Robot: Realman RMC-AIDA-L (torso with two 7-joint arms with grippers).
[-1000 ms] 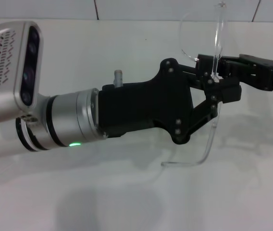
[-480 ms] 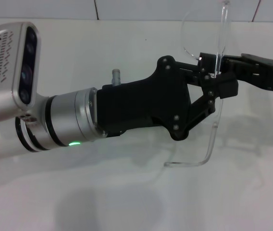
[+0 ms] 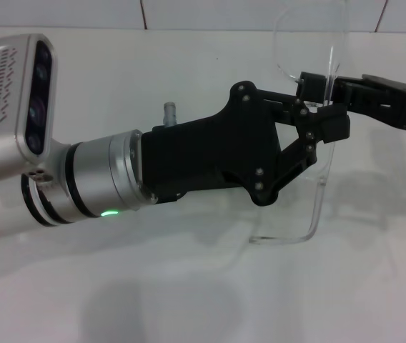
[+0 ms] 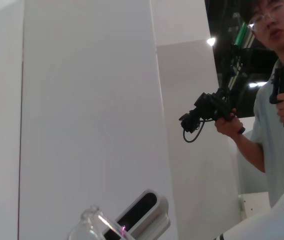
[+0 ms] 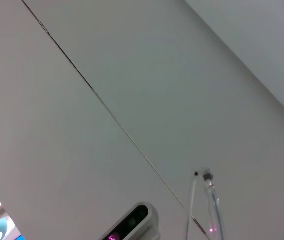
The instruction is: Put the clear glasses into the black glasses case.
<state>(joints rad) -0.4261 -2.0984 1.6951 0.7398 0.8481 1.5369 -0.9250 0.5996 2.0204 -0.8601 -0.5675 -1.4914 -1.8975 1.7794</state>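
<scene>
The clear glasses hang upright in the air above the white table, lens up and one long arm curving down. My left gripper reaches in from the left and is shut on the glasses near the hinge. From the right edge my right gripper meets the same spot on the frame; its grip is hidden there. A corner of the clear glasses shows in the left wrist view, and a clear arm of the glasses in the right wrist view. The black glasses case is out of view.
The left wrist camera housing fills the near left of the head view. A tiled wall runs behind the table. In the left wrist view a person stands holding hand controllers.
The glasses have risen a little and shifted right, with the lens now cut by the top edge. My right gripper rose with them.
</scene>
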